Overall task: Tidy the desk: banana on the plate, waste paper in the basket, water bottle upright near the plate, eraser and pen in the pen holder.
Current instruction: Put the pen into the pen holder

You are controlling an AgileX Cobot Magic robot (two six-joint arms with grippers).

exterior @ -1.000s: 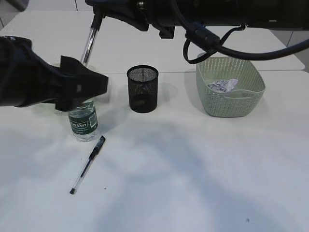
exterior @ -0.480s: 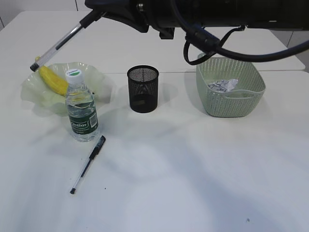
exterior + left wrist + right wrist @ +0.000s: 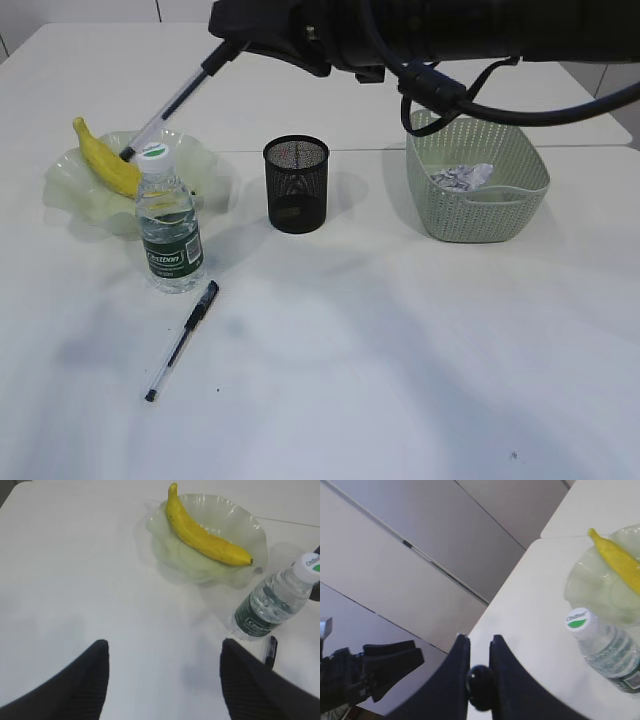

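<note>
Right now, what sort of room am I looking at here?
Probably an office or lab mocked up as a desk: a plain white table, a mesh pen holder, a loose pen and blank wall panels behind.

Black wire-mesh pen holder, glossy translucent plate (plastic-looking), clear plastic bottle, crumpled paper

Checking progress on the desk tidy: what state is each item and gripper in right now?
Yellow banana: lying on the pale green plate.
Clear water bottle: upright, capped, beside the plate.
Black pen on table: lying flat.
Crumpled paper: in the green basket.
Black mesh pen holder: upright.
Right gripper: shut on second pen.
Left gripper: open, empty.
</note>
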